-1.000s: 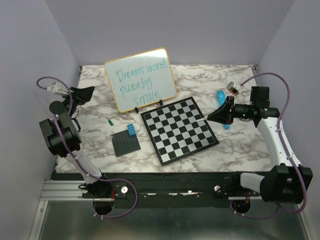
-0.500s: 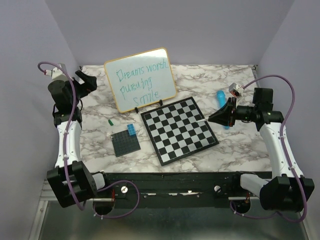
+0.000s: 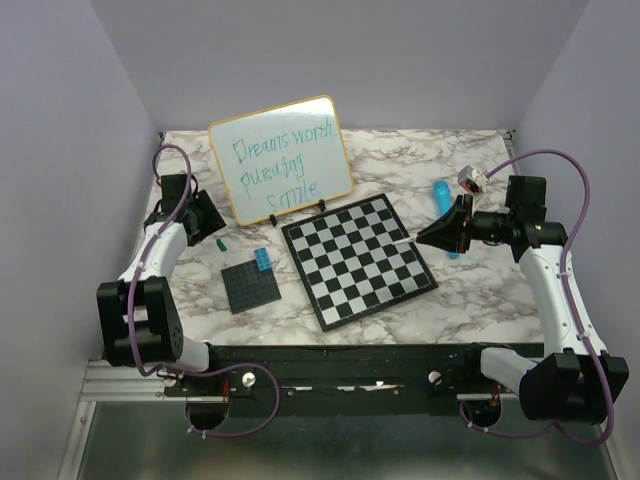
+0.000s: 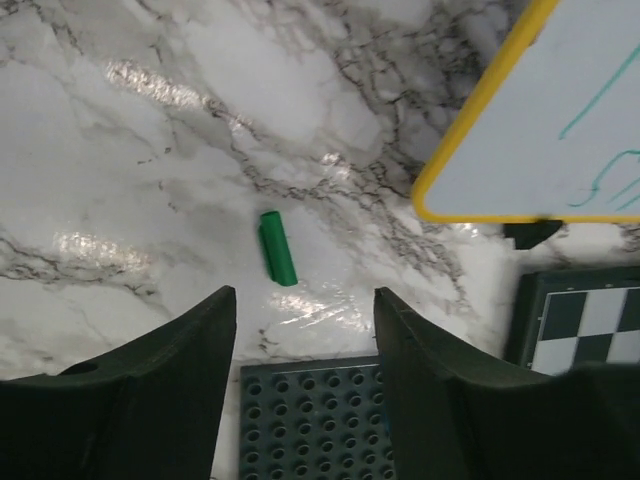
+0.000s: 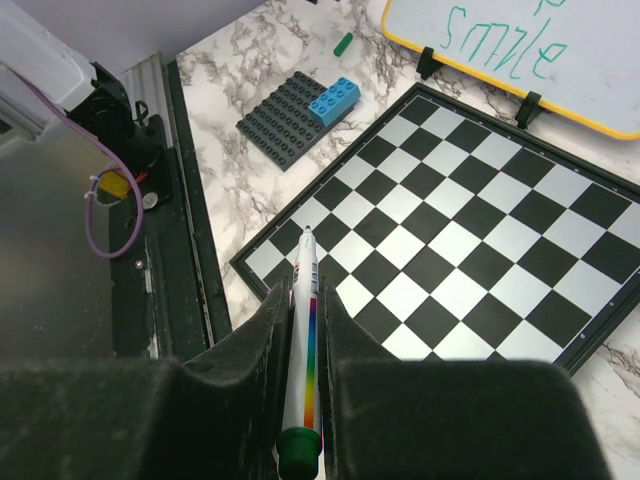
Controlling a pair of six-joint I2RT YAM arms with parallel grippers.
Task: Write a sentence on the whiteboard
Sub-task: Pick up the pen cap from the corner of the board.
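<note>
The whiteboard point(image 3: 282, 158) stands propped at the back, and the sentence point(image 3: 283, 165) runs across it in three teal lines. In the left wrist view its yellow-framed corner point(image 4: 560, 110) shows at the upper right. The right wrist view catches its lower edge point(image 5: 540, 50). My right gripper point(image 3: 435, 235) hovers over the chessboard's right corner, shut on a white marker point(image 5: 303, 340) with a rainbow stripe, tip pointing out past the right gripper's point(image 5: 303, 290) fingers. My left gripper point(image 3: 208, 220) hangs low left of the board. The left gripper's point(image 4: 303, 300) jaws are open and empty, just short of a green cap point(image 4: 278, 248).
A chessboard point(image 3: 358, 258) lies mid-table, in front of the whiteboard's black stand feet. A dark grey studded plate point(image 3: 250, 285) with a blue brick point(image 3: 261, 259) lies left of it, near the green cap point(image 3: 220, 243). A blue object point(image 3: 442, 195) lies behind the right gripper.
The left arm has swung down from a raised pose at the far left to low over the table by the green cap, its jaws somewhat narrower. The right arm barely moved.
</note>
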